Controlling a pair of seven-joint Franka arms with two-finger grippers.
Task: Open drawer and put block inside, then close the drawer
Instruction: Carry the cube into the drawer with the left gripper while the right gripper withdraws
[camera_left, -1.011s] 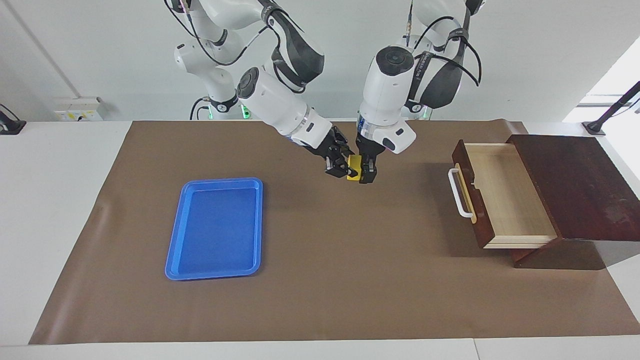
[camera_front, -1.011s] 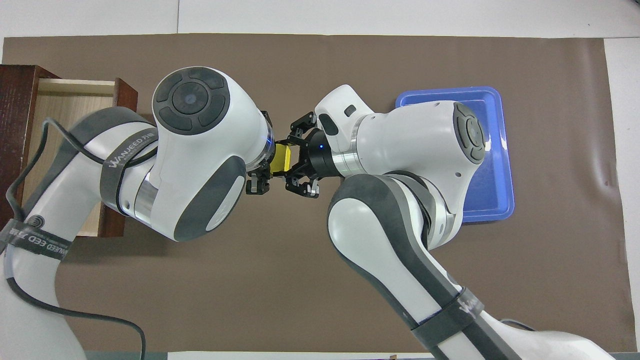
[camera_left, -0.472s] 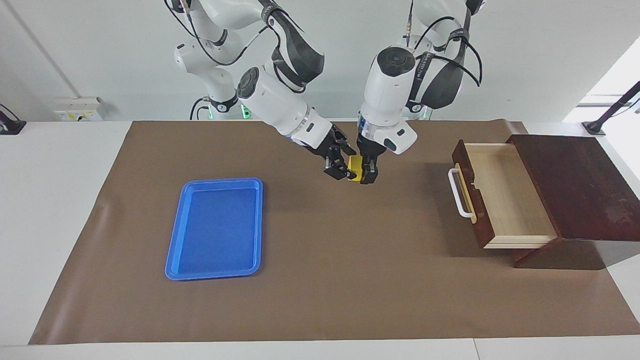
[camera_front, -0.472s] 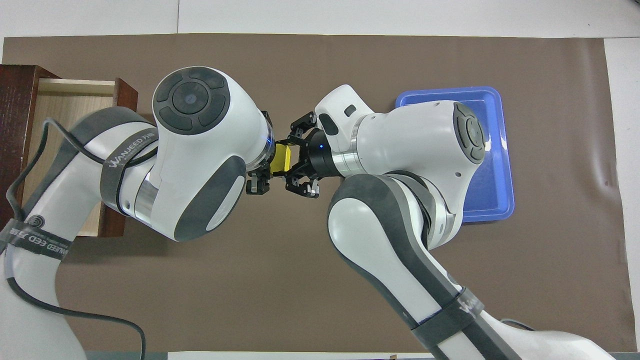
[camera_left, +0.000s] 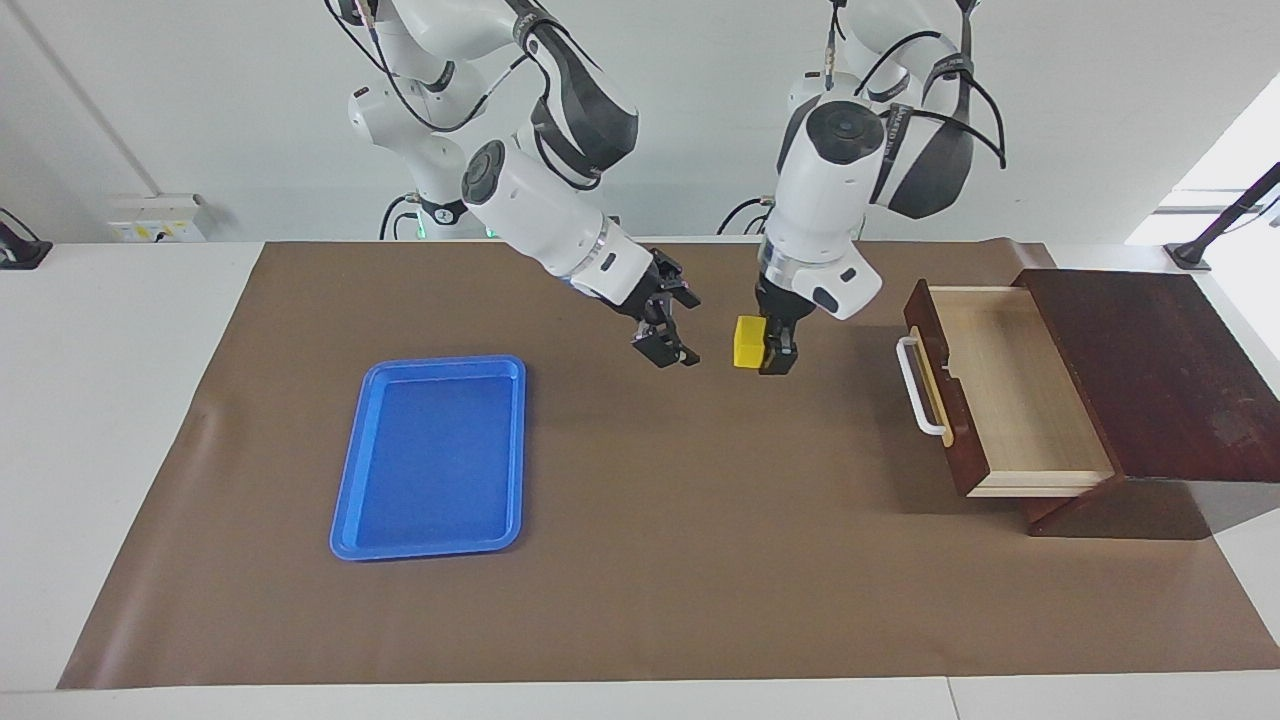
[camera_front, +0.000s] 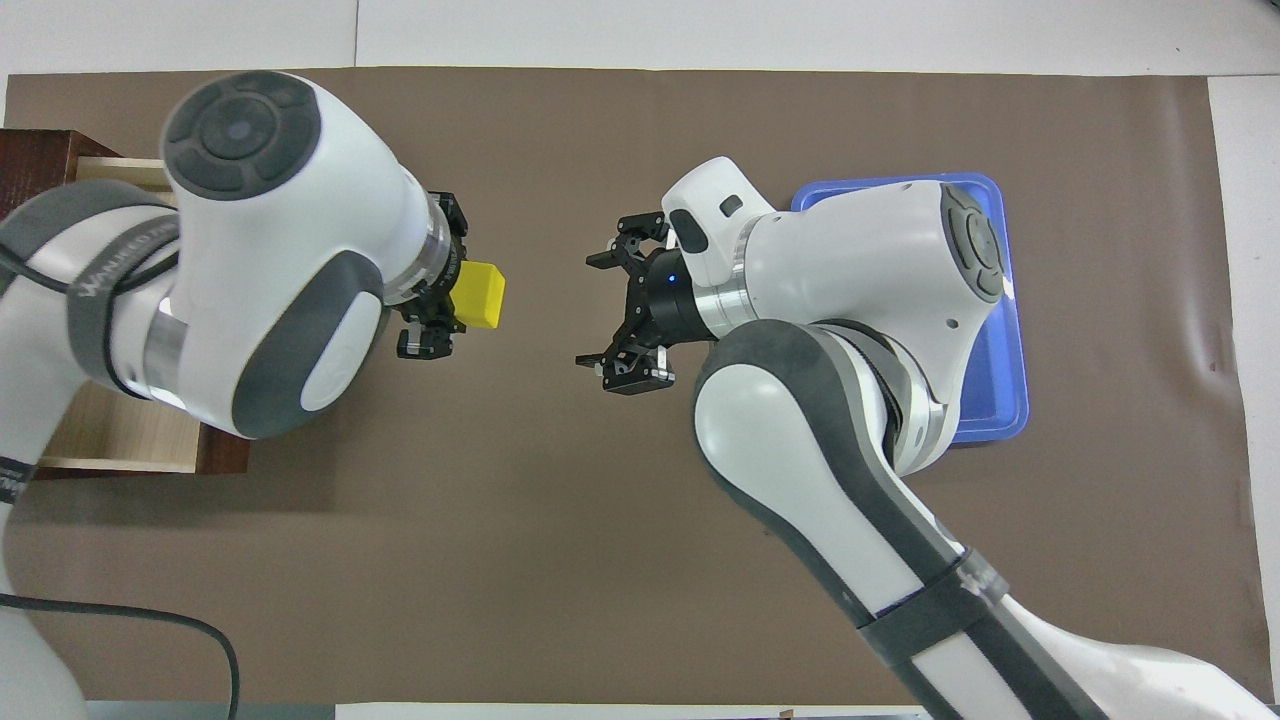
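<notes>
Two claws hang above the brown mat on the bench. The left claw (camera_left: 768, 352) is clamped on the block (camera_left: 748, 342), up in the air over the mat between the blue tray (camera_left: 430, 456) and the drawer (camera_left: 1000, 388), which stands pulled out toward the left arm's end. So the coming move likely runs sideways from the block to that open box. The right claw (camera_left: 664, 340) waits over the mat with fingers apart, holding nothing. From overhead, the left arm hides most of the drawer.
</notes>
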